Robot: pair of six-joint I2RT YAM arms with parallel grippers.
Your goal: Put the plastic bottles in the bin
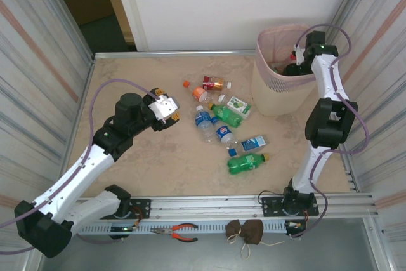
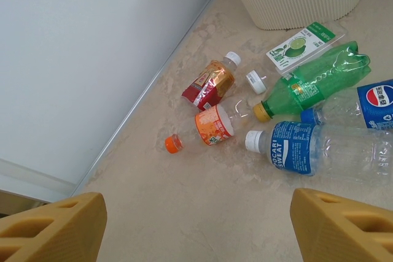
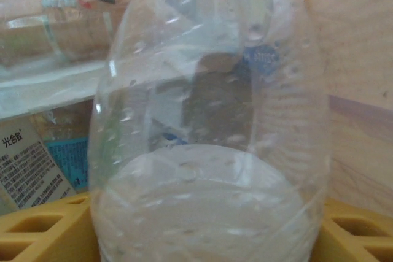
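pink bin (image 1: pixel 273 93) is standing with the right gripper (image 1: pixel 297 61) hanging over its opening, fingers letting go of a clear bottle (image 3: pixel 202 108). left of the bin, other bottles (image 1: pixel 225 132) are lying on the table (image 1: pixel 139 163); further left, the left gripper (image 1: pixel 166 111) is hovering wide open, holding nothing.
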